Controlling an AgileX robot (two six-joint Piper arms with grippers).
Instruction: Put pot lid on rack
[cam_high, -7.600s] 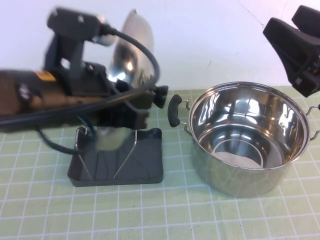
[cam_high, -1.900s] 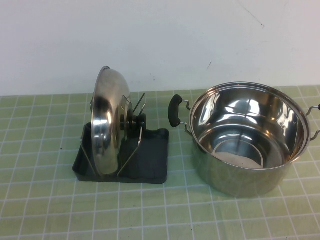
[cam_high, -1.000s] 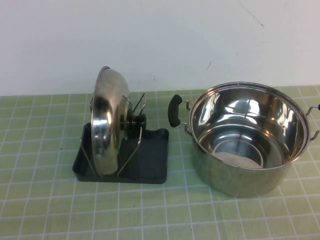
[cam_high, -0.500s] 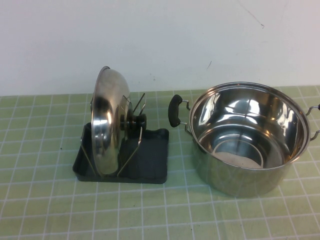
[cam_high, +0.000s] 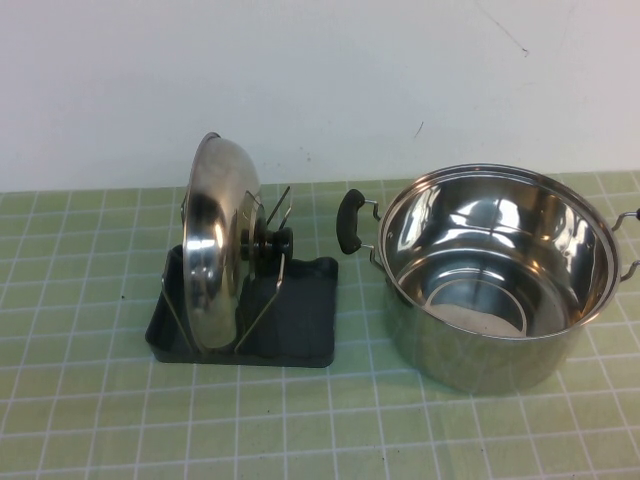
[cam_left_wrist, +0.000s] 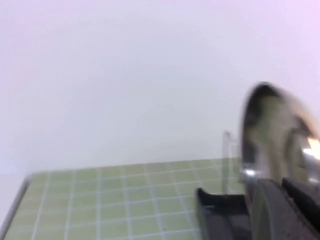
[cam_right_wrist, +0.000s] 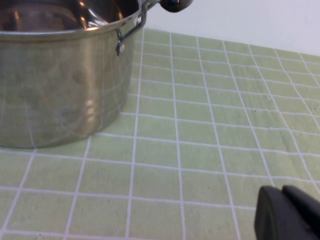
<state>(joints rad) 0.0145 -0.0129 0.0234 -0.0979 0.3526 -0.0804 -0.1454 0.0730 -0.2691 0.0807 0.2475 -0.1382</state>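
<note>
The lid (cam_high: 215, 245) stands on its edge in the rack (cam_high: 300, 318), left of the pot (cam_high: 495, 275), knob facing the pot. The left gripper (cam_left_wrist: 285, 210) is off to the left of the rack. The right gripper (cam_right_wrist: 287, 215) is low over the mat (cam_high: 80, 420), right of the pot. Both are shut and hold nothing.

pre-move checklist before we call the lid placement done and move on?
1. Pot lid standing on edge in the rack: ok.
2. Lid held between the wire prongs, knob facing the pot: ok.
3. Lid free of any end effector: ok, none touches it in the high view.
4. Left end effector clear of the rack: ok, the high view shows no end effector at the rack.
5. Right end effector clear of the pot: ok, low over the mat, apart from the pot.
6. Pot upright, uncovered: ok.
</note>
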